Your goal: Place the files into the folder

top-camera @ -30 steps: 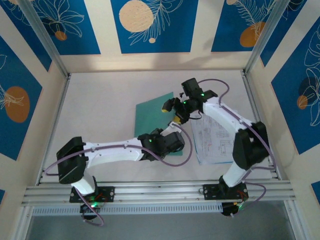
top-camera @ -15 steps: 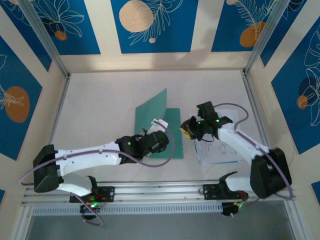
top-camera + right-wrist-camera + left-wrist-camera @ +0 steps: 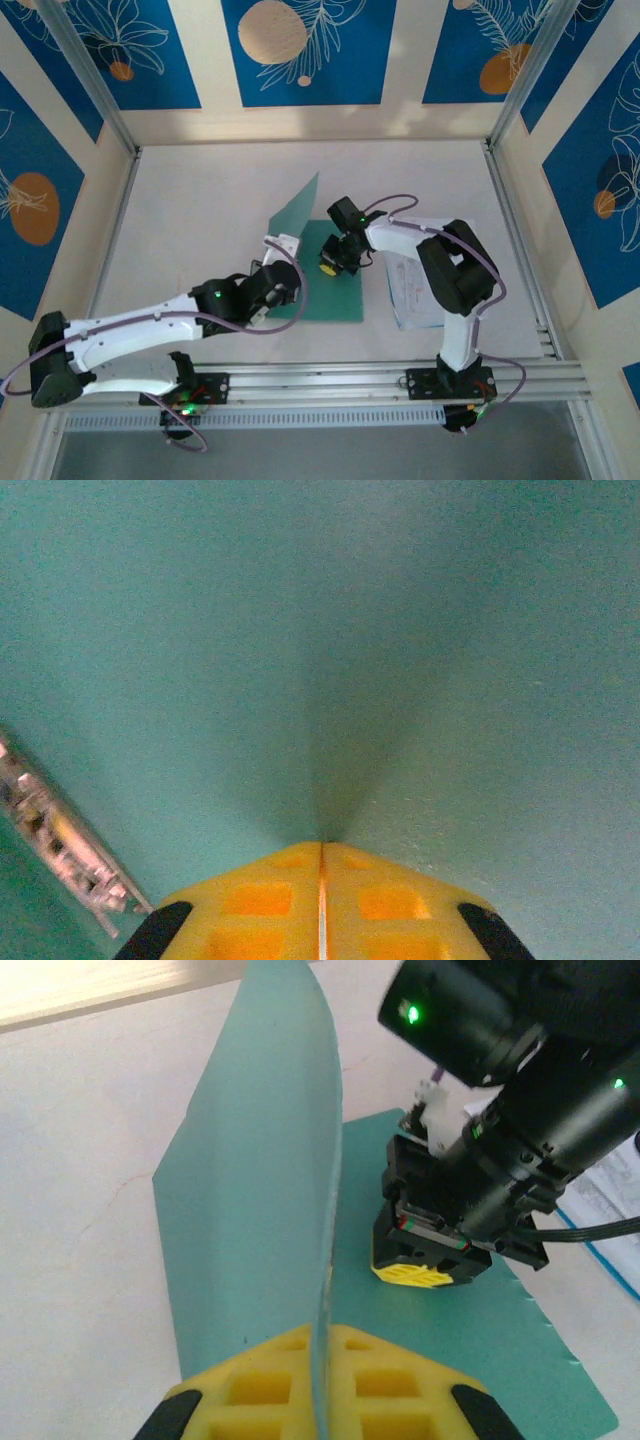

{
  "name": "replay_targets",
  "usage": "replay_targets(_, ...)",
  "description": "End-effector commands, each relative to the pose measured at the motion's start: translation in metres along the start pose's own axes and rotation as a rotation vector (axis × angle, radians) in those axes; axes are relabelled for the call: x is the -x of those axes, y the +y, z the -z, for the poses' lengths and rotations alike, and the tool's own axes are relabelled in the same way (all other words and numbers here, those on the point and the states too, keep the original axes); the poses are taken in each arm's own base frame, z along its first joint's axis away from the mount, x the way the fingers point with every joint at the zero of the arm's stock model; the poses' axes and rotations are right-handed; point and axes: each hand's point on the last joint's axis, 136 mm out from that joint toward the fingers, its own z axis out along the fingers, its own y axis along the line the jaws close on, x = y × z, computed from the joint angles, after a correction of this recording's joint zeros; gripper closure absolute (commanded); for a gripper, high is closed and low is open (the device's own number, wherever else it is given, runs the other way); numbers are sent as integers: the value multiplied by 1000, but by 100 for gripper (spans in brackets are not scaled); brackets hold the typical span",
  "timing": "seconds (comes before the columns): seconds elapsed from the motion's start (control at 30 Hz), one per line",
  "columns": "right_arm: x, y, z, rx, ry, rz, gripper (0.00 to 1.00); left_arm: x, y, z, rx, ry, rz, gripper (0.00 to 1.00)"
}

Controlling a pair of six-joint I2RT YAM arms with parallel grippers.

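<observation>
The teal folder [image 3: 335,295] lies open in the middle of the table. Its upper leaf [image 3: 297,208] stands nearly upright, and my left gripper [image 3: 281,248] is shut on that leaf's near edge. In the left wrist view the leaf [image 3: 250,1180] rises edge-on from between the yellow pads of the left gripper [image 3: 322,1360]. My right gripper [image 3: 328,266] is shut with nothing in it, its tips down on the flat lower leaf [image 3: 320,630], as the right wrist view of the gripper [image 3: 321,855] shows. The files [image 3: 415,285] lie on the table right of the folder.
The folder's silver clip [image 3: 60,845] lies left of the right gripper's tips. The right arm [image 3: 455,265] reaches over the files. Metal frame rails [image 3: 320,380] line the near edge, and walls close in the table on three sides.
My right gripper has left the files, swung left onto the folder's lower leaf and shut. My left gripper has drawn back and left, raising the upper leaf steeper.
</observation>
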Motion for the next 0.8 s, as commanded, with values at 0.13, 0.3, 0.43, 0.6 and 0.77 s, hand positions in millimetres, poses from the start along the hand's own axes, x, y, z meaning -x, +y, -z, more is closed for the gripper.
replay_targets(0.13,2,-41,-4,-157,41,-63,91,-17,54,22,137,-3,172,100)
replay_targets(0.3,2,-48,-6,-166,55,-77,92,-34,99,46,260,-13,261,100)
replay_targets(0.43,2,-48,-5,-167,56,-79,93,-53,127,61,332,9,320,91)
replay_targets(0.6,2,-49,-5,-168,55,-89,93,-79,149,74,393,55,427,79)
replay_targets(0.77,2,-49,-5,-169,56,-99,94,-107,170,86,455,89,553,63)
